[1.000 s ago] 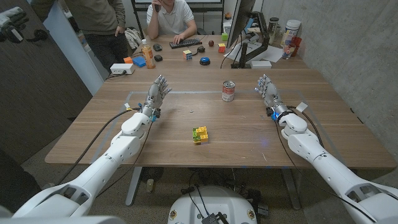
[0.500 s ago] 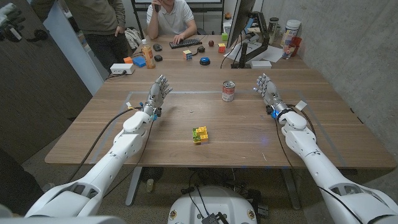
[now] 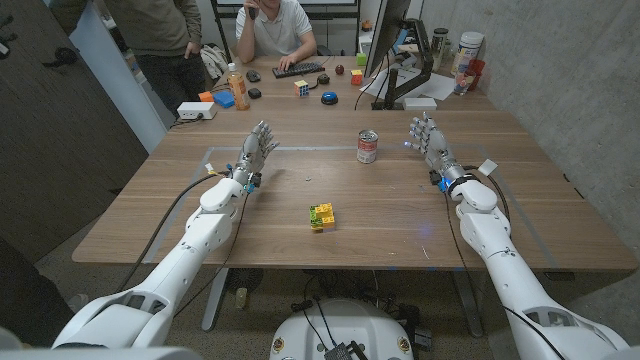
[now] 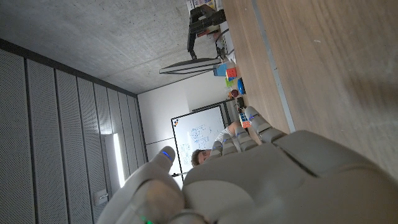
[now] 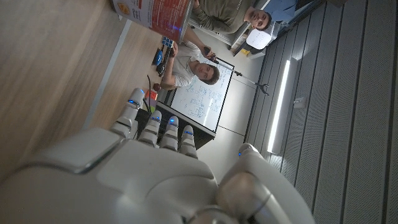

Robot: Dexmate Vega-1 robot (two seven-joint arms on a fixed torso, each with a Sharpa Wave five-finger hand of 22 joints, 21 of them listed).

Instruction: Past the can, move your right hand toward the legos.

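Observation:
A red and white can (image 3: 367, 146) stands upright on the wooden table (image 3: 400, 225), slightly right of centre toward the far side; it also shows in the right wrist view as the can (image 5: 151, 10). A small stack of yellow and green legos (image 3: 321, 216) lies near the table's middle, closer to me. My right hand (image 3: 427, 141) is raised to the right of the can with fingers spread, holding nothing. My left hand (image 3: 255, 152) is raised on the left side, fingers apart and empty. The palms of both hands show close up as the left hand (image 4: 249, 180) and the right hand (image 5: 143, 180).
At the far end of the table are a keyboard (image 3: 298, 70), a bottle (image 3: 238, 87), a white box (image 3: 197, 110), a puzzle cube (image 3: 301, 88), a monitor (image 3: 388, 45) and jars. A person (image 3: 276, 28) sits behind it and another stands at the far left.
My right hand has shifted slightly toward the left and the far side, closer to the can. The left hand, the can and the legos stay where they were.

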